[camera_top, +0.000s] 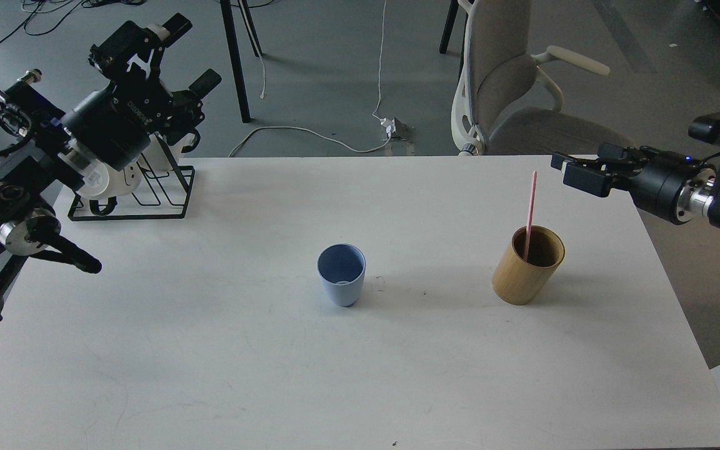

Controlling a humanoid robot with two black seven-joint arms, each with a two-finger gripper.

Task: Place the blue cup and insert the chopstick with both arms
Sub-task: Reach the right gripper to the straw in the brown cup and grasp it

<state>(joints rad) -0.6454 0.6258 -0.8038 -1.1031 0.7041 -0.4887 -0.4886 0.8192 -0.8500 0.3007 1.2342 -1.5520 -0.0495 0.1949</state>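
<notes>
The blue cup (pixel 341 275) stands upright and empty near the middle of the white table (pixel 272 375). The pink-red chopstick (pixel 531 200) stands leaning in the tan wooden cup (pixel 527 269), right of the blue cup. My left gripper (pixel 189 56) is raised over the table's far left corner, above the mug rack, open and empty. My right gripper (pixel 569 167) hovers at the far right, a little up and right of the chopstick's top. Its fingers point left, stand slightly apart and hold nothing.
A black wire rack (pixel 172 200) with white mugs (pixel 119 178) stands at the far left corner under my left arm. A grey office chair (pixel 510 94) stands behind the table's far edge. Cables lie on the floor beyond.
</notes>
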